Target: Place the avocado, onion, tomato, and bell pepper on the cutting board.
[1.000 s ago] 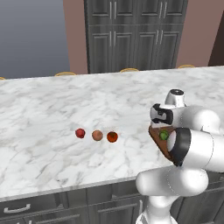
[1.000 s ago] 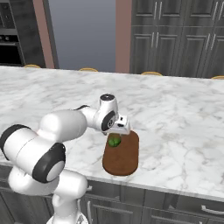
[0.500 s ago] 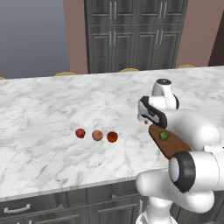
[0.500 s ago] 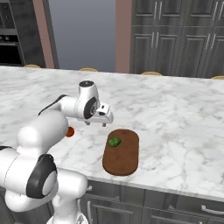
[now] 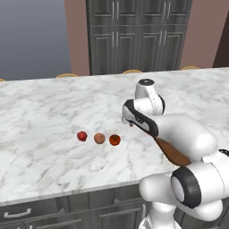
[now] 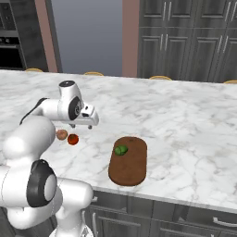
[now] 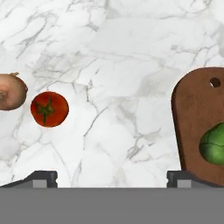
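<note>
The dark-green avocado (image 6: 121, 150) (image 7: 213, 144) lies on the reddish-brown cutting board (image 6: 129, 166) (image 7: 194, 113) (image 5: 174, 154). Left of the board, three balls sit in a row on the marble: the crimson bell pepper (image 5: 82, 136), the tan onion (image 5: 99, 138) (image 6: 61, 134) (image 7: 9, 92) and the orange-red tomato (image 5: 115, 140) (image 6: 72, 139) (image 7: 49, 109). My gripper (image 5: 129, 121) (image 6: 92, 124) (image 7: 112, 179) hangs open and empty above the counter between the tomato and the board. Its fingertips (image 7: 41, 178) stand wide apart. In the right base view my arm hides the bell pepper.
The marble counter (image 5: 44, 107) stretches wide to the left and back. Dark cabinets (image 5: 138, 36) stand behind it, with chair backs (image 6: 94, 73) along its far edge. My own arm (image 5: 179, 129) crosses over part of the board.
The gripper has swung left from over the cutting board toward the row of produce. The avocado stays on the board, free of the gripper.
</note>
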Tool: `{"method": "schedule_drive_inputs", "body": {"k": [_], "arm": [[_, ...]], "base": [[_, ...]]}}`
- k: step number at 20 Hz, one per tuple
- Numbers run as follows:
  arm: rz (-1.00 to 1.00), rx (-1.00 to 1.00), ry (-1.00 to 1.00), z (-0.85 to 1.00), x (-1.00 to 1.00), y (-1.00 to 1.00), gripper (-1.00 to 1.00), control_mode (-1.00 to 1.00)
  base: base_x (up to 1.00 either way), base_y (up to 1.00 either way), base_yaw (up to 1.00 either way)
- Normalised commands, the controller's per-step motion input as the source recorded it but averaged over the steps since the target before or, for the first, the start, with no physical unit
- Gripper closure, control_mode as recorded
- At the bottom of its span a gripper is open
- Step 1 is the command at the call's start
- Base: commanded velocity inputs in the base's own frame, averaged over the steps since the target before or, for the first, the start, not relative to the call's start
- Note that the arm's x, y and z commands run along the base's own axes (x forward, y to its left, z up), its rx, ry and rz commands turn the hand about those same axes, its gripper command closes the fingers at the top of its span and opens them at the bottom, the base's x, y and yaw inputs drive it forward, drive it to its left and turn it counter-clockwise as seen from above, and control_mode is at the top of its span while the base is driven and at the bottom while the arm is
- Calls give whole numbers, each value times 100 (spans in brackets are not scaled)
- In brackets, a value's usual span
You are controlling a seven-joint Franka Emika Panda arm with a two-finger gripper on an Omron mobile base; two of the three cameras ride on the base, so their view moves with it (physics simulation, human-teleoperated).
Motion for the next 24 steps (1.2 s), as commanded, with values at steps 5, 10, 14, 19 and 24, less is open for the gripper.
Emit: {"method": "schedule_drive_inputs", "body": {"k": [5, 10, 14, 19, 24], "arm": [[4, 0, 6, 0, 4, 61, -100, -100], [6, 1, 6, 0, 13, 56, -100, -100], [5, 0, 5, 0, 27, 45, -100, -100], [5, 0, 1, -1, 33, 12, -100, -100], [3, 0, 1, -17, 20, 0, -100, -100]], "base": [[0, 0, 0], [0, 0, 0], [0, 0, 0], [0, 0, 0], [0, 0, 0]]}}
